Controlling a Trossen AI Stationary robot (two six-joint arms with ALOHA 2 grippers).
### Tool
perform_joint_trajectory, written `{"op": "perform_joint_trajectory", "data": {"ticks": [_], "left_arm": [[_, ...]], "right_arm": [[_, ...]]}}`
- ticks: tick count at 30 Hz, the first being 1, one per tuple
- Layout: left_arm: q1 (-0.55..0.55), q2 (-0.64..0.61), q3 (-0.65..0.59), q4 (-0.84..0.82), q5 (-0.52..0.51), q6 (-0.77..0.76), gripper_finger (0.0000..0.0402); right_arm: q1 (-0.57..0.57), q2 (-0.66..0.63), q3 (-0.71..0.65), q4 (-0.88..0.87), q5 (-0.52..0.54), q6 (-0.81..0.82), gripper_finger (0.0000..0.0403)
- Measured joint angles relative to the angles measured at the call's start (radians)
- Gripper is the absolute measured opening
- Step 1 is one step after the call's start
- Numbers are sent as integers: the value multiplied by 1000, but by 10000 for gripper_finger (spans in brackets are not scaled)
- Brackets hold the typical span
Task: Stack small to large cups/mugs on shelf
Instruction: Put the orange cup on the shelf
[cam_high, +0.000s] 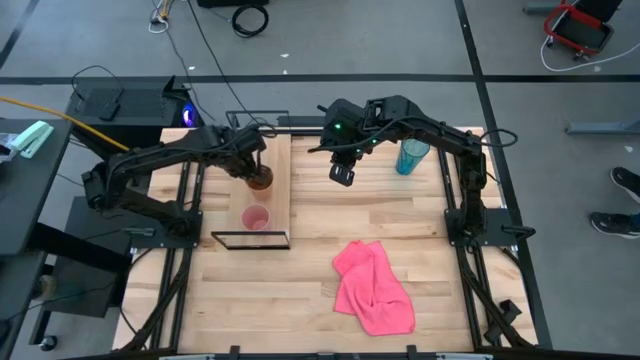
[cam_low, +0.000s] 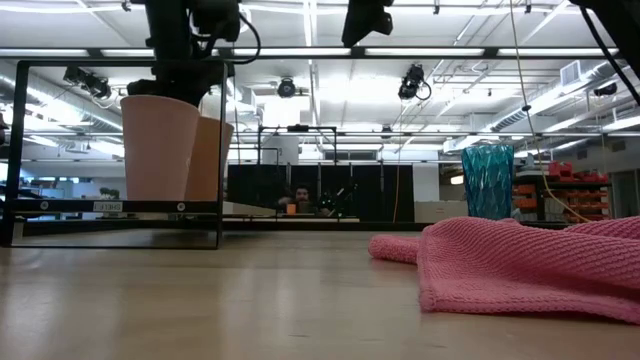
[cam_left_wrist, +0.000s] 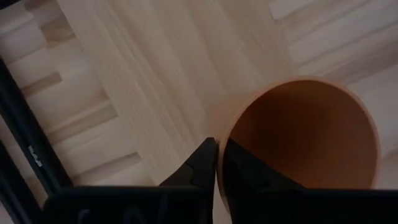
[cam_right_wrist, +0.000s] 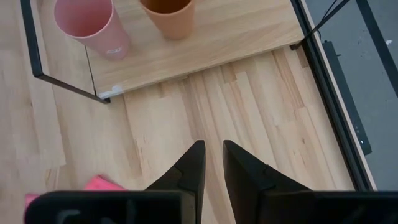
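The shelf (cam_high: 275, 160), a light-wood plank in a thin black frame, lies on the table's left half. The small pink cup (cam_high: 256, 218) stands upright on its near end. The orange cup (cam_high: 261, 181) stands upright on the plank just behind it, and my left gripper (cam_high: 256, 168) is shut on its rim. The teal tumbler (cam_high: 411, 156) stands on the table at the far right. My right gripper (cam_high: 342, 172) hangs above the table between shelf and tumbler, empty, its fingers (cam_right_wrist: 212, 155) only narrowly apart. My left gripper pinches the orange cup's rim (cam_left_wrist: 219, 146) on one side, with one finger (cam_left_wrist: 242, 165) inside the cup and the other (cam_left_wrist: 202, 165) outside. The fingers come from above, pointing down. The cup is upright with its base on the shelf plank (cam_low: 210, 198).
A crumpled pink cloth (cam_high: 374, 290) lies on the table's near right part. The shelf's black frame (cam_high: 250, 240) stands up around the plank. Bare slatted tabletop (cam_high: 340, 215) lies between the shelf and the tumbler.
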Motion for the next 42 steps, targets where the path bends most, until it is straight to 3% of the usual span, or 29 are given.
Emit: {"op": "perform_joint_trajectory", "data": {"ticks": [9,18,42], "left_arm": [[0,0,0,-2,0,0,22],[2,0,0,-2,-15,-25,60],[26,0,0,29,-29,-33,108]], "right_arm": [[0,0,0,0,0,5,63],[0,0,0,0,0,11,63],[0,0,0,0,0,11,63]]}}
